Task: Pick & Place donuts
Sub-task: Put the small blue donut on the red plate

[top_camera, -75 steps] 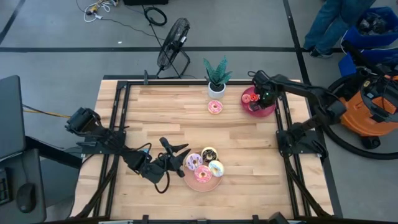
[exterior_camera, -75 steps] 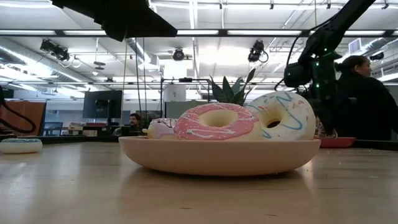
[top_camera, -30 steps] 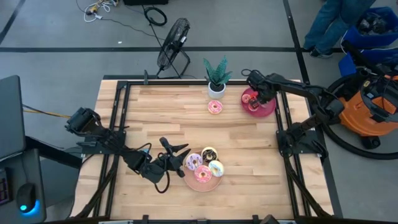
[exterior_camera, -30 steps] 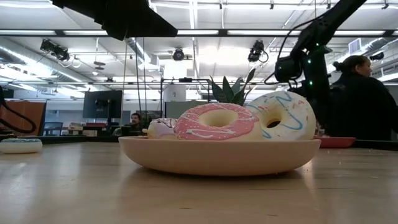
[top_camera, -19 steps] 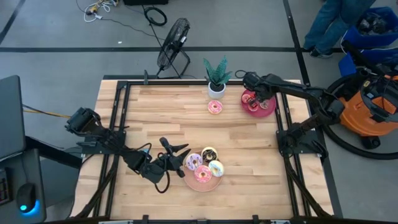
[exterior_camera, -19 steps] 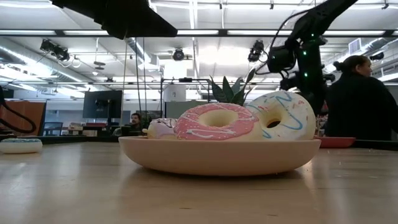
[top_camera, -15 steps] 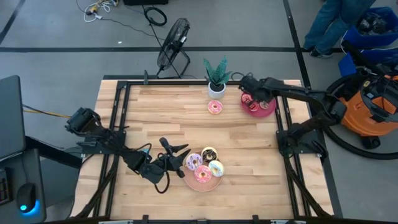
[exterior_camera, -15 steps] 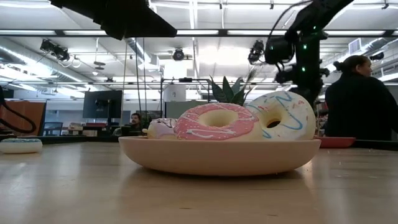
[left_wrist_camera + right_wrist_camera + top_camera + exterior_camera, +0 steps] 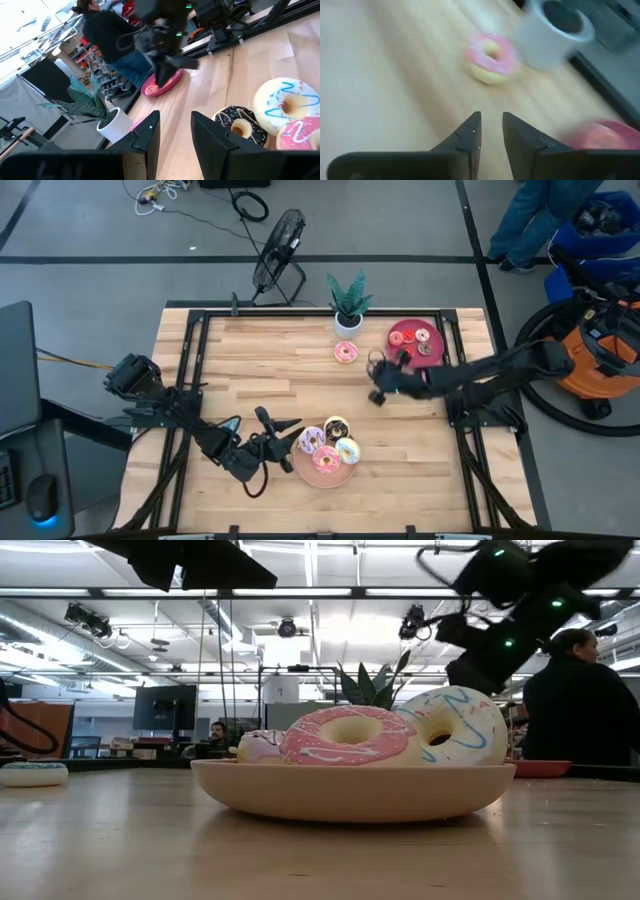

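Right hand (image 9: pixel 378 392) near lone donut (image 9: pixel 346 352).

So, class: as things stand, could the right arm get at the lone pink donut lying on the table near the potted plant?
Probably yes. The right gripper hangs open and empty over bare wood just short of the pink donut, with nothing lying between them; the potted plant stands beyond the donut.
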